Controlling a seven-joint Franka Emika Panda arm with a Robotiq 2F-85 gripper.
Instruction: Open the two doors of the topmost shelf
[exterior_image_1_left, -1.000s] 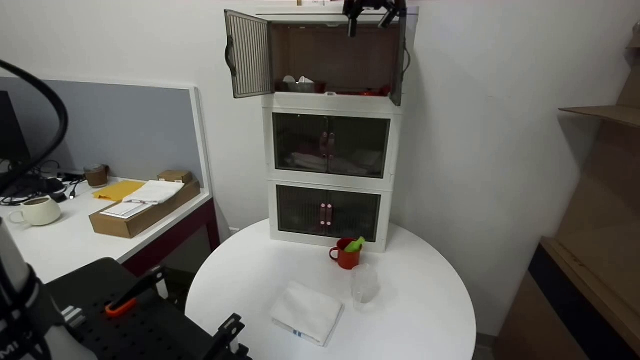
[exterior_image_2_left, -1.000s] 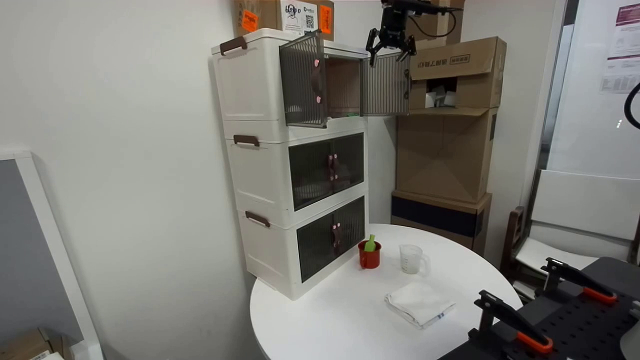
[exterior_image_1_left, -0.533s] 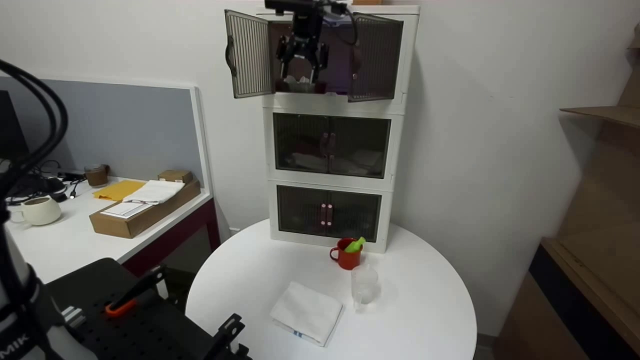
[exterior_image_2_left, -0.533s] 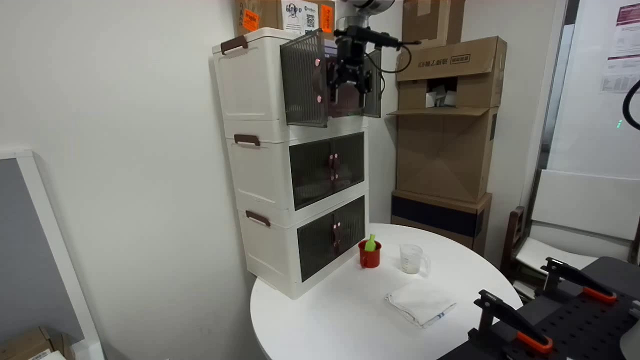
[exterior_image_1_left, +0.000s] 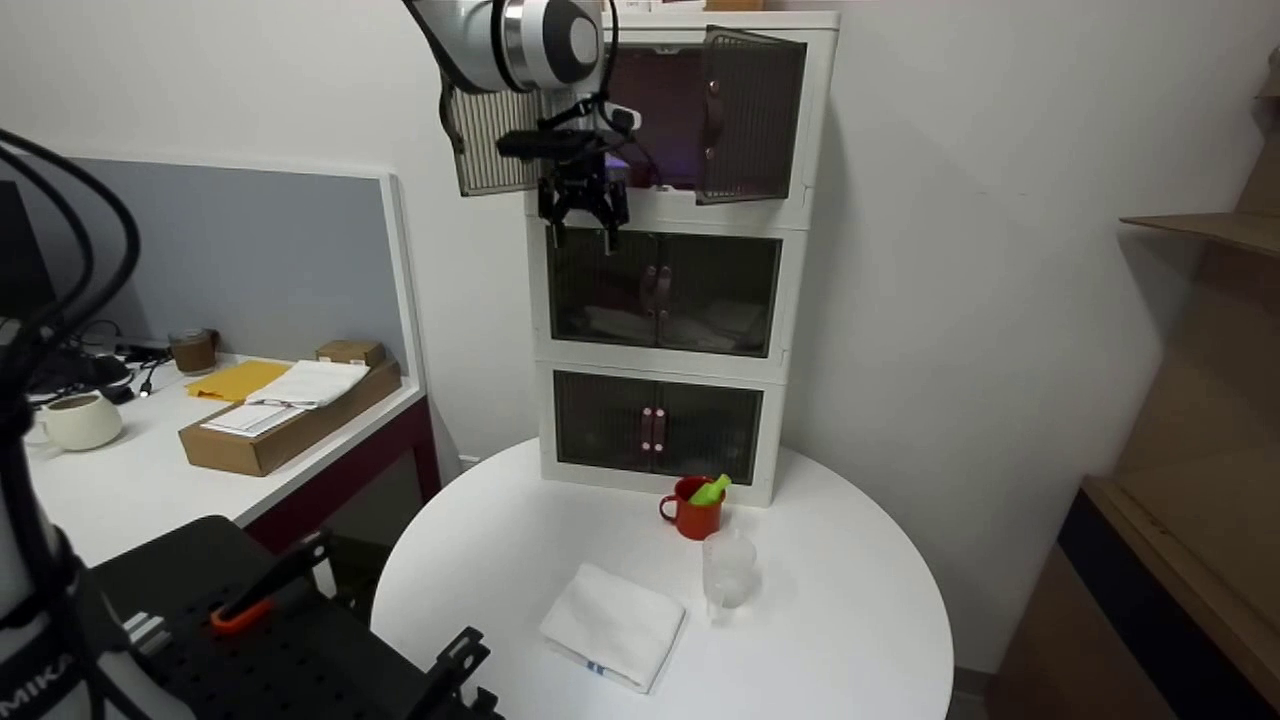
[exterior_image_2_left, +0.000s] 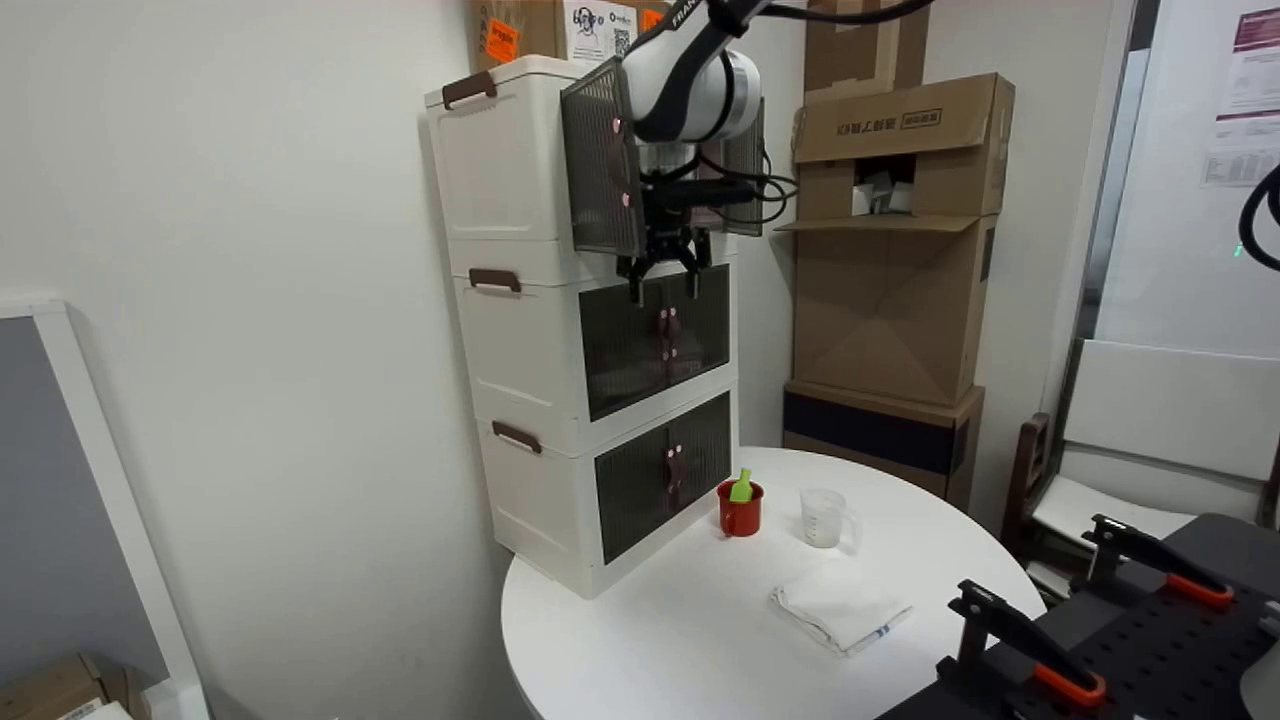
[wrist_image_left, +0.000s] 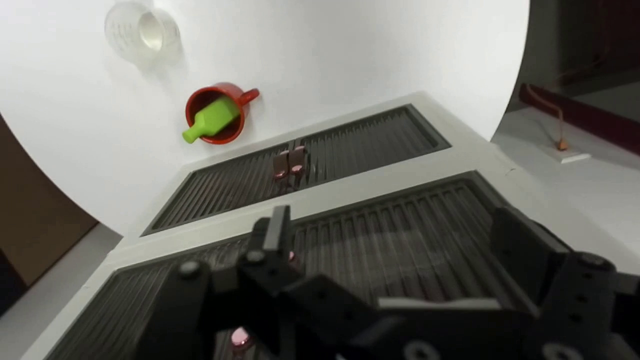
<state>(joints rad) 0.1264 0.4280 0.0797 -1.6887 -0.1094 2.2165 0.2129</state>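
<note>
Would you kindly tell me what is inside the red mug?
A green object leans inside the red mug, its narrow end sticking out; whatever lies beneath it is hidden.

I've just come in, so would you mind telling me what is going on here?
A Franka Panda arm is at work on the topmost shelf of a white cabinet. One smoky door is swung well out and the second door stands partway open, so the opening looks nearly done. The arm's jaws are open and empty, hanging in front of the middle tier's closed doors. A red mug, a measuring cup and a folded cloth are on the round table below.
</note>
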